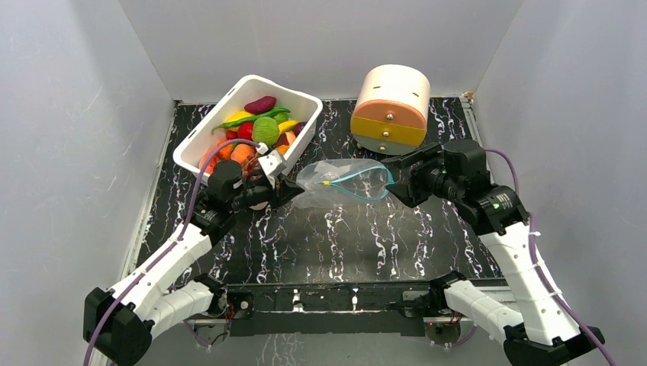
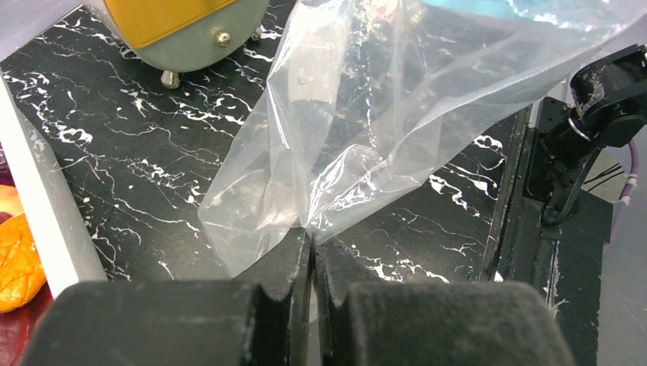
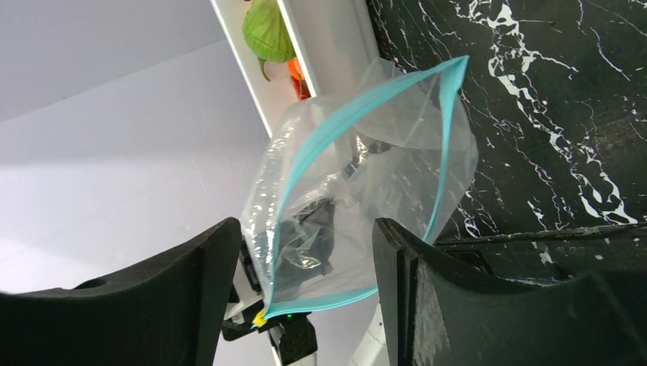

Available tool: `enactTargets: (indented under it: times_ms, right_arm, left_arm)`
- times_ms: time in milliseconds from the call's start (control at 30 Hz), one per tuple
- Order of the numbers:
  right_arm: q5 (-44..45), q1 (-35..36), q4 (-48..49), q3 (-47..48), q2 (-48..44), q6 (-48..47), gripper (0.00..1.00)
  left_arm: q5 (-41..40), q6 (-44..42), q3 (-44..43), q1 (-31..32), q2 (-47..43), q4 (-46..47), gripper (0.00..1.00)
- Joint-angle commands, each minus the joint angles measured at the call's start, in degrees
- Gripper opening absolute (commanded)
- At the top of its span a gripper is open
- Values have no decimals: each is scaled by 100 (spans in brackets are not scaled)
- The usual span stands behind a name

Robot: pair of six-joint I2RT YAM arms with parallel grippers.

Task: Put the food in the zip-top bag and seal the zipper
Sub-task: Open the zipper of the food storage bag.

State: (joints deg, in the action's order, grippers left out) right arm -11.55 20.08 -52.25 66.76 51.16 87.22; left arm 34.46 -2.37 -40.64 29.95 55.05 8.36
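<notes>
The clear zip-top bag (image 1: 341, 183) hangs above the table between my two grippers, empty, its mouth gaping toward the right. My left gripper (image 1: 286, 191) is shut on the bag's closed bottom end (image 2: 311, 229). My right gripper (image 1: 400, 187) is open at the mouth end. In the right wrist view the teal zipper (image 3: 347, 118) forms an open loop between my fingers (image 3: 164, 293), with its lower edge in the gap and no visible pinch. The food (image 1: 255, 130), green cabbage (image 3: 267, 30), orange and red pieces, lies in the white bin (image 1: 305, 103).
A round cream and orange drawer unit (image 1: 391, 107) stands at the back right, also visible in the left wrist view (image 2: 183, 23). The white bin's wall (image 2: 42, 206) is close on the left gripper's left. The table is black marble (image 1: 343, 244) with grey walls around it.
</notes>
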Motion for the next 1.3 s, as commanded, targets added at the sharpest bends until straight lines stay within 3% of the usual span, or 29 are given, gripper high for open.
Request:
enactTargets:
  times_ms: [0,167,300,533,867,1033,1200,1267]
  right_arm:
    - [246,-30,-405,310,-40,198,62]
    - [-44,-30,-286,-72,-150,412,56]
    - [-70,-30,-312,-177,-150,399,43]
    - [16,-34,-566,-243,-132,436,48]
    - [-360,-30,-156,-866,-148,428,45]
    - [-615,-30,873,-1268,-192,375,44]
    - [-886,-30,1204,-1396,-30,167,36]
    - [-854,-30,1207,-1378,-18,35,23]
  left_arm:
    - [-75,-203,67,35,-222,86,0]
    - [-194,-151,102,36,-188,189,0]
    - [-244,-42,190,35,-240,379,0]
    - [-682,-149,177,32,-225,342,0]
    - [-641,33,155,37,-107,728,0]
    - [-586,110,194,34,-85,821,0]
    - [-581,240,294,37,-96,905,0]
    - [-628,301,300,40,-102,894,0]
